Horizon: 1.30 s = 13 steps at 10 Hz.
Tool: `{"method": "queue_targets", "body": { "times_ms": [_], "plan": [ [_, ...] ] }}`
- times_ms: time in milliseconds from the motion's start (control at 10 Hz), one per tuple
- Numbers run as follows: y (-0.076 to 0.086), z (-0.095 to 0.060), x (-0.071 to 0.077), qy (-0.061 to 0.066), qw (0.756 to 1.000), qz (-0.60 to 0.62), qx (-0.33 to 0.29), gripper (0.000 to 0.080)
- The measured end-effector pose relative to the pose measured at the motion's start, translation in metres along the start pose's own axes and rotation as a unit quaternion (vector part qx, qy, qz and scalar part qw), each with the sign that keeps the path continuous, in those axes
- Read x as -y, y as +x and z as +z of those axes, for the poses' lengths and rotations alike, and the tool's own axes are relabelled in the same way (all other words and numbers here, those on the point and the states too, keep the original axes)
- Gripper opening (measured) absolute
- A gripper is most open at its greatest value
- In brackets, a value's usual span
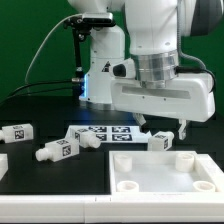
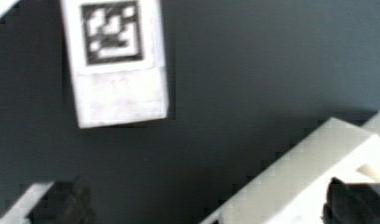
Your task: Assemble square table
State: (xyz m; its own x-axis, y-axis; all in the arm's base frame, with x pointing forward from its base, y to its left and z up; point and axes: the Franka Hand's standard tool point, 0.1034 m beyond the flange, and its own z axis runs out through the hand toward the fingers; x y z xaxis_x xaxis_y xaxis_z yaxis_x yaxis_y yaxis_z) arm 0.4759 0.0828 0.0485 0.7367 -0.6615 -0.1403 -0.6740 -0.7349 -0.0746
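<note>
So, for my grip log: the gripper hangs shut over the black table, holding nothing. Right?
Not shut: the gripper hangs open over the black table, holding nothing. The wrist view shows its fingers wide apart with nothing between them.

A: Kind of place?

B: Robot lab, a test bench. Big white robot arm [image 1: 160,40] standing at the far side of a black table [image 1: 40,110].

A: What else says lab?

B: Green backdrop [image 1: 25,30] hung behind the bench. Pale grey cable [image 1: 38,52] looping down in front of it, at the exterior view's left. Flat white marker board [image 1: 100,132] printed with black square tags, lying on the table.

A: Tags anywhere else?

B: Same sort on the small white pegs [image 1: 58,150] lying near the board. The wrist view shows a single peg [image 2: 119,70] close up, its tag sharp against the dark tabletop. A camera on the arm itself, too.
</note>
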Motion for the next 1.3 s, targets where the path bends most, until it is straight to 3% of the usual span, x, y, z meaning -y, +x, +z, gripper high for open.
{"method": "queue_targets", "body": {
  "times_ms": [300,400,500,600,700,900,1000,1100,1200,1300],
  "plan": [
    [-0.004,0.002,-0.004,-0.009,0.999,-0.029,0.014,0.0649],
    [-0.009,-0.005,0.001,-0.022,0.995,-0.086,0.046,0.0649],
    [0.01,-0.028,0.011,-0.018,0.988,-0.131,0.082,0.0649],
    [0.021,-0.028,0.012,-0.007,0.98,-0.182,0.085,0.0649],
    [0.011,-0.022,0.0,-0.018,0.975,-0.183,0.123,0.0649],
    [0.016,-0.024,0.002,-0.03,0.966,-0.174,0.191,0.0649],
    [0.008,-0.016,-0.002,-0.032,0.961,-0.157,0.224,0.0649],
    [-0.013,0.003,-0.019,-0.048,0.947,-0.132,0.288,0.0649],
    [-0.014,0.003,-0.021,-0.061,0.927,-0.126,0.348,0.0649],
    [-0.006,0.006,-0.017,-0.063,0.916,-0.123,0.378,0.0649]
  ]
}}
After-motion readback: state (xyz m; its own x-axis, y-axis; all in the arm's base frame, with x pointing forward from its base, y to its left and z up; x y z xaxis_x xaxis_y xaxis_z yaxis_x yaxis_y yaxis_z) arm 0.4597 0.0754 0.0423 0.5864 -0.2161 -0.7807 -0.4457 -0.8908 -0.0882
